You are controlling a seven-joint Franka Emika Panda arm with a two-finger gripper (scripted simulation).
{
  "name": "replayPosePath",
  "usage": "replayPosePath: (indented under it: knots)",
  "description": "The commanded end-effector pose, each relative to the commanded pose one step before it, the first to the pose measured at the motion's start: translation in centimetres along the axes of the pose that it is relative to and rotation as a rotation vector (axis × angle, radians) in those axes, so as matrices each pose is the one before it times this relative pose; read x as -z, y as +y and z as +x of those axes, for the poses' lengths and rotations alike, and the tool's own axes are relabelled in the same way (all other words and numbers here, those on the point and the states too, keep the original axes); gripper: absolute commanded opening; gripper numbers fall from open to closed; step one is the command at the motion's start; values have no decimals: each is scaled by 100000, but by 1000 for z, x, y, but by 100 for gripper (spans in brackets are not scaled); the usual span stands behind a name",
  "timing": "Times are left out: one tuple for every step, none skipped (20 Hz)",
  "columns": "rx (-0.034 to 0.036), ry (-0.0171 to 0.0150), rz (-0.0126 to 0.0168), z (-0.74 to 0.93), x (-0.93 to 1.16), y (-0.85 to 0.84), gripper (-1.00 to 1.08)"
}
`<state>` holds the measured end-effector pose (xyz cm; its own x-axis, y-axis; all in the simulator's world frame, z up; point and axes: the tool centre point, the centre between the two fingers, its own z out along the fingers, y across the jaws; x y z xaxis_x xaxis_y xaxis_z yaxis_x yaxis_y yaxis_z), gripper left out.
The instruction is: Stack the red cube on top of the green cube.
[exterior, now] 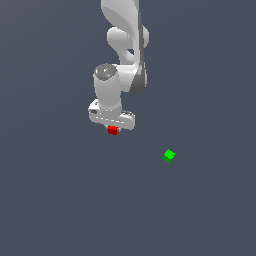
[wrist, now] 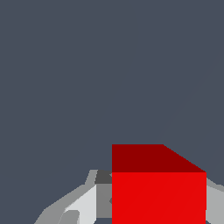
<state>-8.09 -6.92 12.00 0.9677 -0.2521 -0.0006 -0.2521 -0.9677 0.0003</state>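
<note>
No writing, label, brand, number or sign can be read in either view (every surface is plain, flat colour with nothing printed on it).

Count on inspection: one red cube (exterior: 112, 130), one green cube (exterior: 169, 155), one arm (exterior: 125, 45) bearing one gripper (exterior: 113, 125) (two cubes total).

We see flat, even light in both views, with no cast shadows on the grey-blue surface (exterior: 50, 200) and no glare. The arm (exterior: 125, 30) shades softly from white to grey. Edges look jagged and blocky, most of all around the arm and small cubes in the exterior view.
</note>
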Motion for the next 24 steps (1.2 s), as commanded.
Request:
replayPosePath:
  knots:
    - [36,57,11,26,-28,-275,-100]
    - [0,0,0,10,-51,-242,-100]
    - [0,0,0,13,-66,-311,-100]
    - [0,0,0,16,-81,-380,-100]
    - [0,0,0,19,-96,-450,-100]
    - [14,-11,67,22,-111,-520,-100]
    - [0,0,0,26,-126,-591,-100]
    - [0,0,0,29,-142,-662,-100]
    - [0,0,0,33,-158,-735,-100]
    - [0,0,0,38,-174,-809,-100]
    - [0,0,0,43,-190,-883,-100]
    - [-26,-12,63,52,-203,-928,-100]
    - [0,0,0,52,-216,-1002,-100]
    - [0,0,0,56,-226,-1046,-100]
    - [0,0,0,61,-233,-1082,-100]
    - [0,0,0,65,-240,-1111,-100]
    - [0,0,0,70,-245,-1134,-100]
    - [0,0,0,75,-249,-1153,-100]
    - [0,0,0,79,-252,-1168,-100]
    - [0,0,0,84,-255,-1180,-100]
    - [0,0,0,90,-256,-1189,-100]
    - [0,0,0,93,-251,-1166,-100]
    - [0,0,0,93,-237,-1107,-100]
    - [0,0,0,93,-223,-1045,-100]
